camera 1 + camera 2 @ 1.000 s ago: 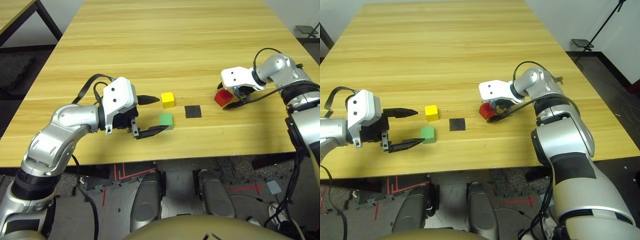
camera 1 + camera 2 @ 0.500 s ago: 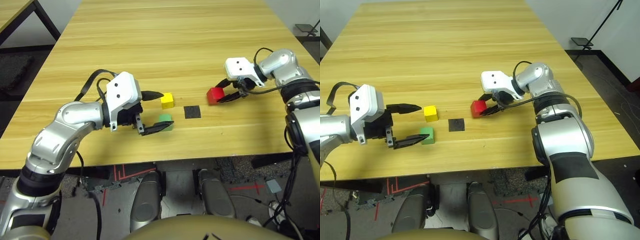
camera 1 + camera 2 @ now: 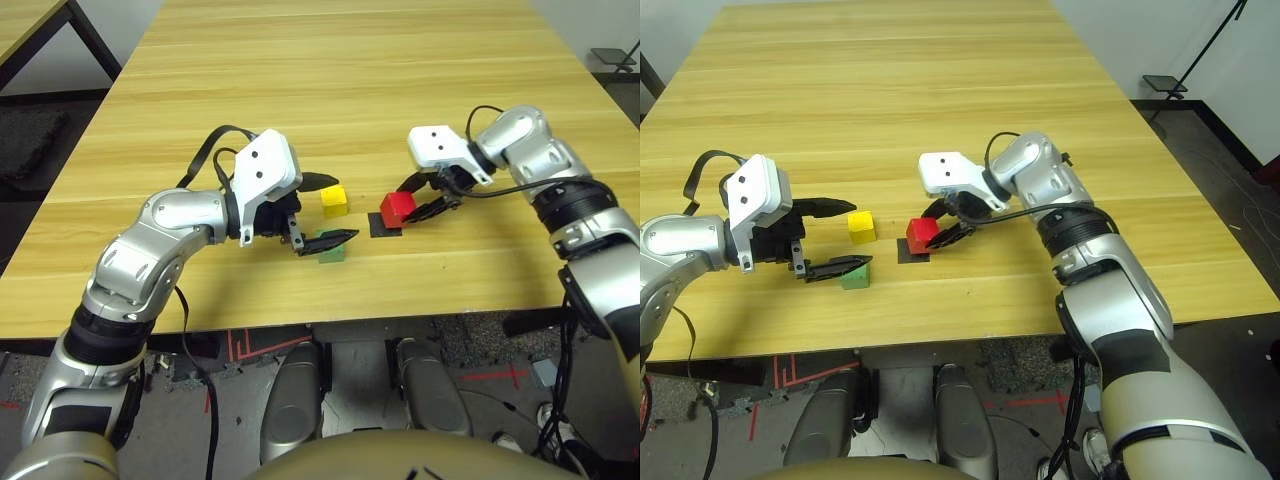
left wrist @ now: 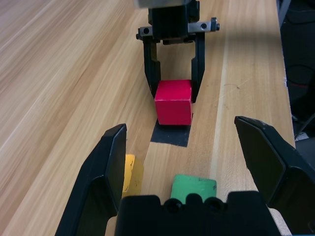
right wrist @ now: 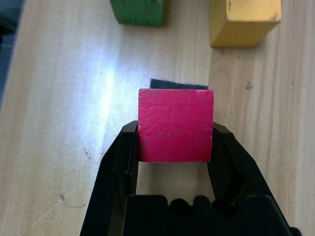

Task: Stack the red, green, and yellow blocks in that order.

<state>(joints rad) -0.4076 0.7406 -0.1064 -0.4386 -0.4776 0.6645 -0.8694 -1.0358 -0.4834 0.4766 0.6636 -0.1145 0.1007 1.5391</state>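
**Red cube held over the black patch, left fingers spread wide**

A long bench [image 3: 350, 90] of pale striped wood runs away from the robot, with dark floor beyond its edges. On the left, the left gripper [image 3: 330, 210] reaches in from its silver forearm with its two black fingers [image 3: 322, 180] spread as far apart as they go, holding nothing. The small matte pale green cube [image 3: 331, 252] sits on the bench beside the tip of the nearer finger, partly under it. The small matte yellow cube [image 3: 335, 200] sits just past the tip of the farther finger, so both cubes lie about the mouth of the open fingers rather than deep between them.

Further right, a flat black square patch [image 3: 376, 227] lies on the wood, ahead of the left fingers. Over it is the small matte bright red cube [image 3: 397, 208], clamped on two opposite sides by the right gripper [image 5: 174, 142], whose fingers [image 5: 120, 162] are closed firmly against it. In the right wrist view the red cube sits at the fingertips, with the patch's edge showing beyond it and the green and yellow cubes farther off.
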